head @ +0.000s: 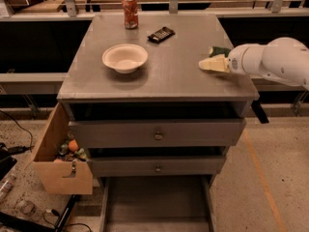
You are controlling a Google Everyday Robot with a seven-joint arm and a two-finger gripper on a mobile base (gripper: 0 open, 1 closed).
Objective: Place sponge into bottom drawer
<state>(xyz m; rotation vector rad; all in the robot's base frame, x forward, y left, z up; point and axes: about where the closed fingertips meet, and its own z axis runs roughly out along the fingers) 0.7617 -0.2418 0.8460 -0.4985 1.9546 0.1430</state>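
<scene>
Grey cabinet top (169, 76), right edge: sponge (219, 51) lies against the gripper (212, 65); whether it is gripped, I cannot tell. Bottom drawer (154, 204) stands open at near floor level, ready to receive it.

From the white bowl (124, 57) on the grey cabinet top (164, 79), the gripper (213, 64) is well to the right, low over the top's right edge on a white arm (275, 59). The sponge (219, 51) is right at its tip. Behind the bowl stand a red can (129, 12) and a black packet (161, 34). Far below the bowl, the bottom drawer (157, 209) is pulled out.
</scene>
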